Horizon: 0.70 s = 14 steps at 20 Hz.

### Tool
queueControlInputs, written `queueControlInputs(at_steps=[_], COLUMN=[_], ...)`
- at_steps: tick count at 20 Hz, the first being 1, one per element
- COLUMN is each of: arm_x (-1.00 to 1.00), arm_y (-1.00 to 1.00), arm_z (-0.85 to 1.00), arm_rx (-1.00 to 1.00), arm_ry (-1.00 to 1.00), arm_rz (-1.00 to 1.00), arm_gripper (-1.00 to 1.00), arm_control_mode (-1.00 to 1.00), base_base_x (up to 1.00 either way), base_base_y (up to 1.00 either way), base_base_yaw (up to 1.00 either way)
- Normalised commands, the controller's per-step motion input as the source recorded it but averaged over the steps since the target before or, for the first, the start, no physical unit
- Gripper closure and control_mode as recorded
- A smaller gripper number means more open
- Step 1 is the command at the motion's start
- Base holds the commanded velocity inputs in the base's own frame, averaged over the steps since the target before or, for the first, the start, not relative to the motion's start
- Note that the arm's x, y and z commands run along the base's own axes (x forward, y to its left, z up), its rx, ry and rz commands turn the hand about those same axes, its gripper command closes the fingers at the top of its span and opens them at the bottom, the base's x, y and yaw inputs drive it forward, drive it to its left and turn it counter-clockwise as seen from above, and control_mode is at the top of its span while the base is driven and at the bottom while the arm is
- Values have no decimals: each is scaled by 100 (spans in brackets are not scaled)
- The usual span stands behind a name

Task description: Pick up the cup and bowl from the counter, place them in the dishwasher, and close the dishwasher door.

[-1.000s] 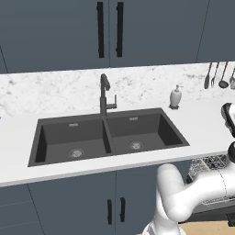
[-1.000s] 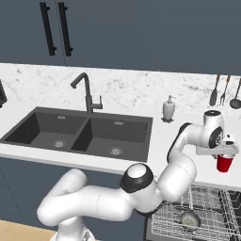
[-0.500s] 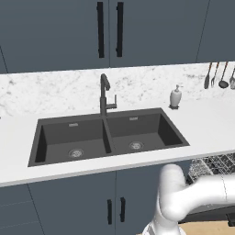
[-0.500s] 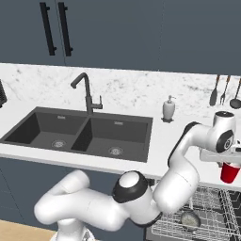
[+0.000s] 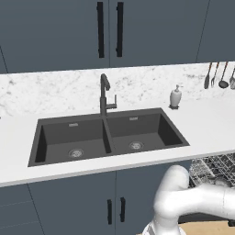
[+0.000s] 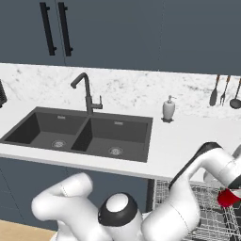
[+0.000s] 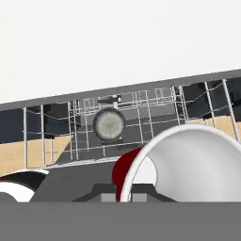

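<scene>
I had the red cup (image 7: 188,164) pinched in my gripper (image 6: 229,195), fingers closed on its rim, its white inside filling the hand view at 4 o'clock. It hung over the wire rack (image 6: 207,214) of the open dishwasher (image 5: 215,167), below the counter (image 6: 179,141) edge. The grey bowl (image 7: 109,124) already sat in the rack at 11 o'clock from the cup. My worry: releasing too high, or onto a tine, could have tipped the cup or knocked the bowl.

I carried the red cup (image 6: 229,197) off the counter (image 6: 179,141) and lowered it over the dishwasher (image 6: 207,216) rack. My forearm dropped below the counter edge, and the cup's white inside (image 7: 197,169) came close over the rack.
</scene>
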Motion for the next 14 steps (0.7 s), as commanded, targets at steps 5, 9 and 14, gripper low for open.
queueControlInputs(at_steps=[5, 9, 14], arm_x=[-71, -1, 4], arm_y=[3, 15, 31], arm_z=[-41, -29, -34], arm_rx=[26, 3, 0], arm_ry=[-10, 0, 0], arm_rz=[0, 1, 8], arm_gripper=[100, 100, 100], arm_control_mode=[-100, -100, -100], base_base_x=[0, 0, 0], base_base_y=[0, 0, 0], base_base_yaw=[0, 0, 0])
